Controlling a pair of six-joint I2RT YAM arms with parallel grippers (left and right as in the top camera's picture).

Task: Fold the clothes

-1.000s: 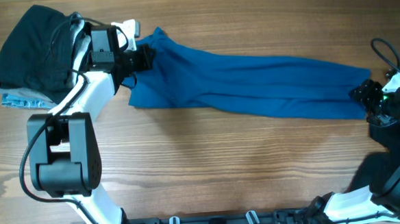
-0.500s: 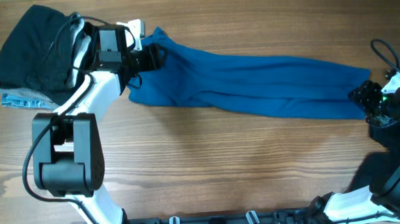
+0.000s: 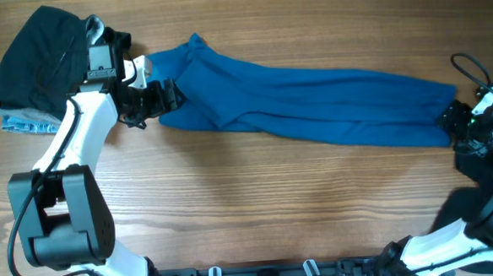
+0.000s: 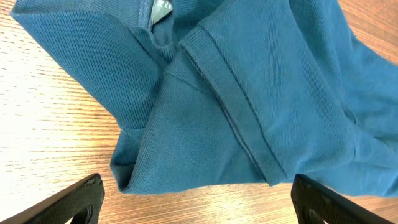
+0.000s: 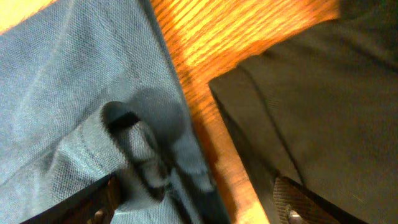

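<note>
The royal-blue collared shirt (image 3: 312,105) lies stretched in a long band across the table, collar end at the left. My left gripper (image 3: 153,98) hovers just left of that end, open. In the left wrist view the gripper (image 4: 199,202) has its jaws far apart over bare wood, and the shirt's collar and placket (image 4: 230,106) lie just beyond them. My right gripper (image 3: 453,120) is at the shirt's right end. In the right wrist view that gripper (image 5: 199,199) is open, with a bunched fold of the shirt (image 5: 134,149) by one finger.
A pile of other clothes sits at the far left corner: a black garment (image 3: 35,60) on top, a pale-blue patterned piece (image 3: 22,124) under it and a white-grey bit (image 3: 95,29) beside my left arm. A dark surface (image 5: 323,93) fills the right wrist view's right side.
My left gripper has opened, let go of the shirt's collar end and drawn back to the left and nearer the front. The right jaws have spread a little wider.
</note>
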